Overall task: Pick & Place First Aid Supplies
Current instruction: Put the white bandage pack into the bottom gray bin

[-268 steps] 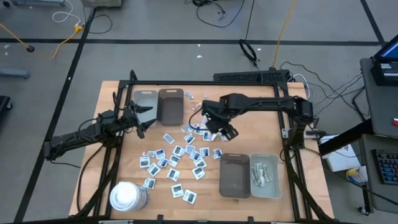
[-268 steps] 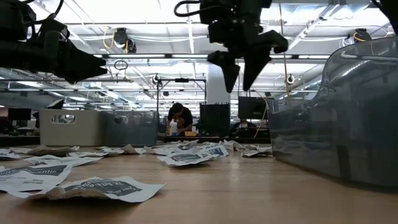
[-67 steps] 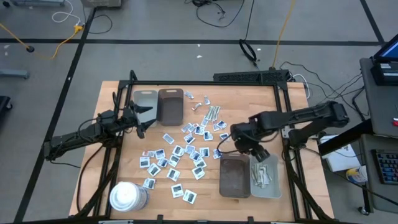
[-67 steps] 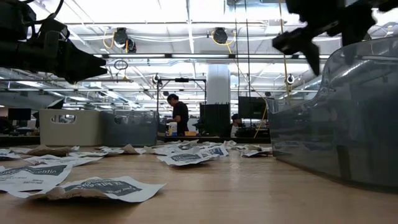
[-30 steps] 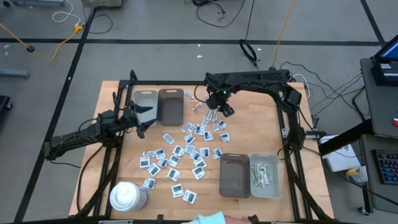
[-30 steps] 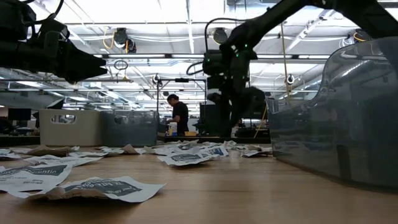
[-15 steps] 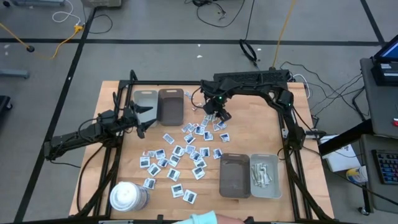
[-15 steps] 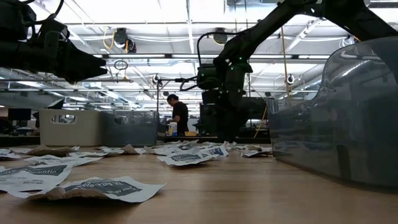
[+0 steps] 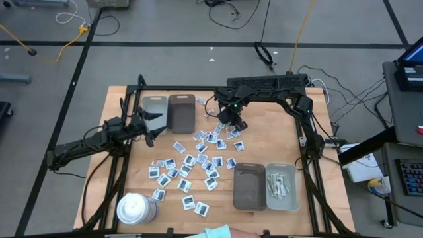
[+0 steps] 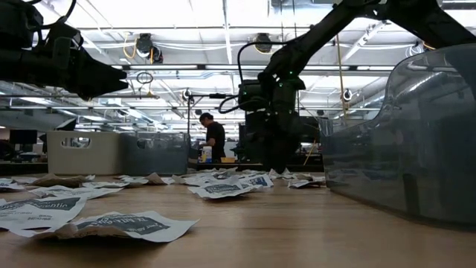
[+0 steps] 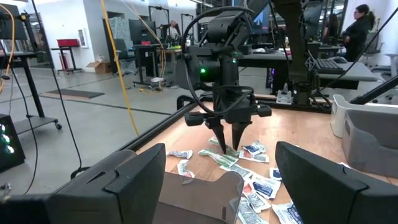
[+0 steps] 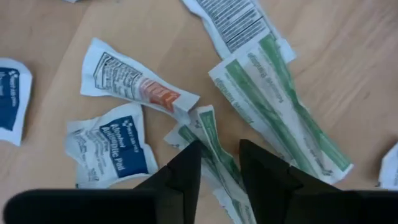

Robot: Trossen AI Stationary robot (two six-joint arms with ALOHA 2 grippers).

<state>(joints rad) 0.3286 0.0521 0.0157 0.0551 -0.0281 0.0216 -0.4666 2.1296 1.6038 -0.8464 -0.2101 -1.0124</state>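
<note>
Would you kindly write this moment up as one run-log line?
right gripper: down on table, fingers astride green-striped strip, not lifted | left gripper: open, waiting near grey tray | packets: scattered mid-table

- Blue-print packet (image 12: pixel 115 146), right wrist view: white lettering on its dark-blue panel. I see lines of words but cannot make out a single one.
- Packet with an orange band (image 12: pixel 140 84): fine black print beside the band, not legible to me.
- White packet (image 12: pixel 236 22): rows of small dark print, unreadable.
- Green-striped strip (image 12: pixel 280 106): lettering runs along its length; I cannot read it.
- Nearest packet (image 10: pixel 123 223), low view: dark band with pale letters, seen too flat to read.
</note>
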